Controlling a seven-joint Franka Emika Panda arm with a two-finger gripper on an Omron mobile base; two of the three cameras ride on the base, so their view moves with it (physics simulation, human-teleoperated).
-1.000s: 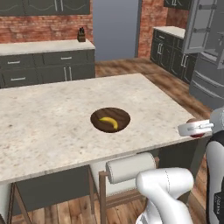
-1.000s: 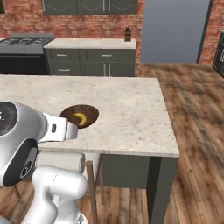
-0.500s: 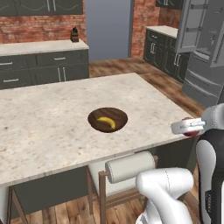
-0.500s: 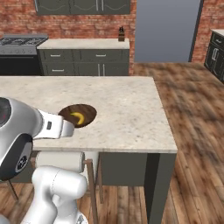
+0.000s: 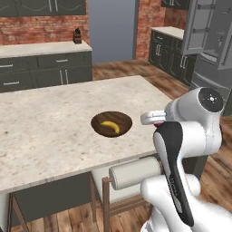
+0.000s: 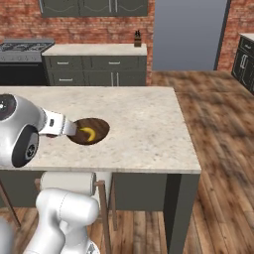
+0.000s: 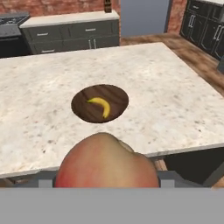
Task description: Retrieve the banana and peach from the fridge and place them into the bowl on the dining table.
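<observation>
**Peach carried toward the table edge**

The base is standing still and only the arm is moving, so the dining table (image 5: pixel 54 131) and its near edge are sitting just as they were a moment ago. The gripper (image 7: pixel 107 183) is holding the peach (image 7: pixel 107 164) between its parted fingers, hanging just outside the table's near edge in the hand view. The banana (image 7: pixel 101 105) is lying inside the bowl (image 7: pixel 83 109), which is resting mid-table with bare stone all around. The fridge (image 5: pixel 213 50) is standing well apart, at the far right.
</observation>
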